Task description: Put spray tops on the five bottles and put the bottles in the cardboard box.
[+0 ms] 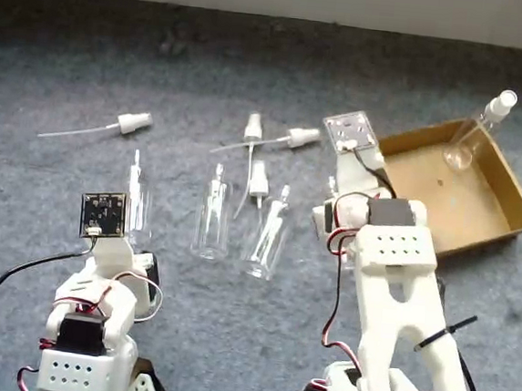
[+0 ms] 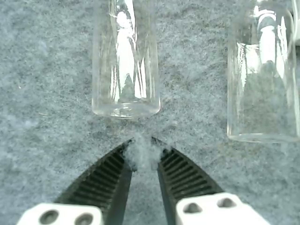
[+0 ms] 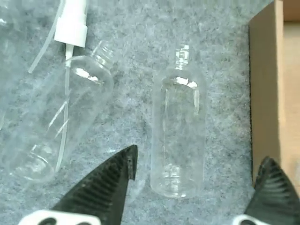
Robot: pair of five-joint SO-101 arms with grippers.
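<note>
Now, left fingers (image 2: 105,176) barely apart, empty, near a bottle (image 2: 125,61); right fingers (image 3: 105,185) wide apart, second bottle (image 3: 180,136) between them.

Clear capped bottle (image 1: 471,141) tilted inside open cardboard box (image 1: 452,205)

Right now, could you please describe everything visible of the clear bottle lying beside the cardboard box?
The clear plastic bottle lies on its side on the grey carpet, uncapped, its threaded neck bare; it looks empty. Its base end sits inside the open right end effector, untouched. Alongside, apart, runs the wall of the brown cardboard box.
</note>
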